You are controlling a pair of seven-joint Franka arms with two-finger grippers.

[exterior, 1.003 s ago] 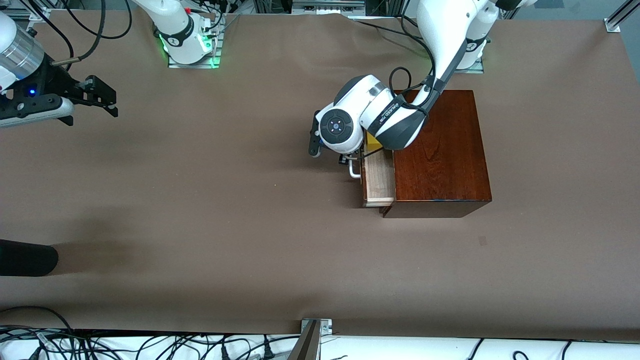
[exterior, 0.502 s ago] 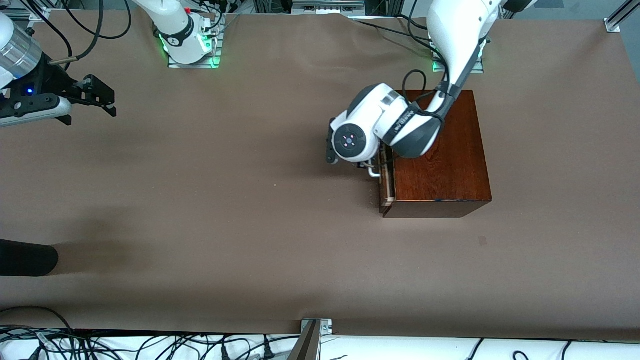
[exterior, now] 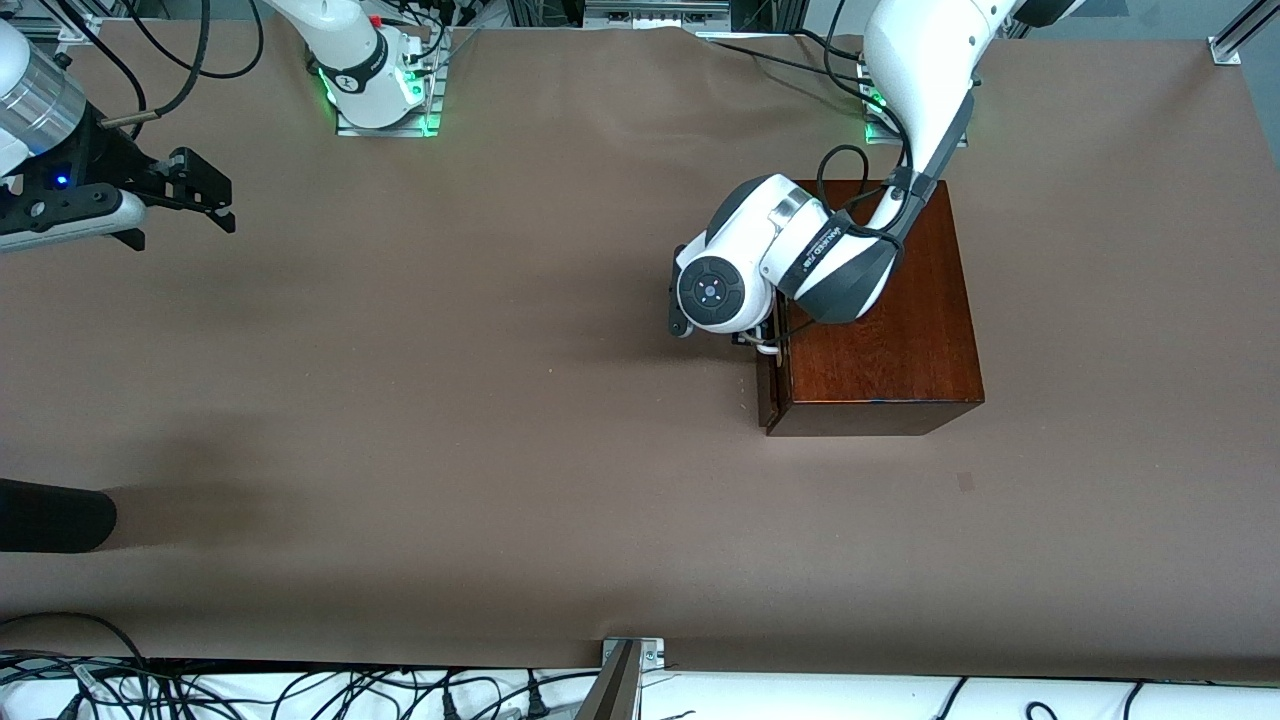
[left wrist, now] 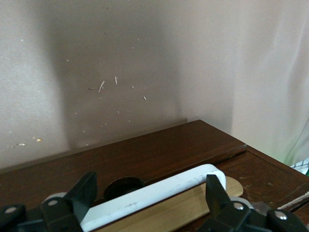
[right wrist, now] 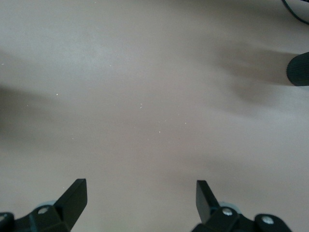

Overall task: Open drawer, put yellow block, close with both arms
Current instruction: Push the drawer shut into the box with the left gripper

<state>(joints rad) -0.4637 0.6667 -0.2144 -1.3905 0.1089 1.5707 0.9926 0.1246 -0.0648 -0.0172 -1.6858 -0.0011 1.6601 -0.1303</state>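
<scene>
On one box (exterior: 880, 330), left gripper (left wrist: 149, 195) jaws straddle its one handle (left wrist: 154, 193); right gripper (right wrist: 140, 198) jaws wide.

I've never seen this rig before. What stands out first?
The glossy mahogany box toward the left arm's end of the table, its drawer shut. The left gripper sits open at the white handle. The right gripper waits open above bare table.

Brown table (exterior: 450, 400), black cables (exterior: 300, 690) along its near edge
</scene>
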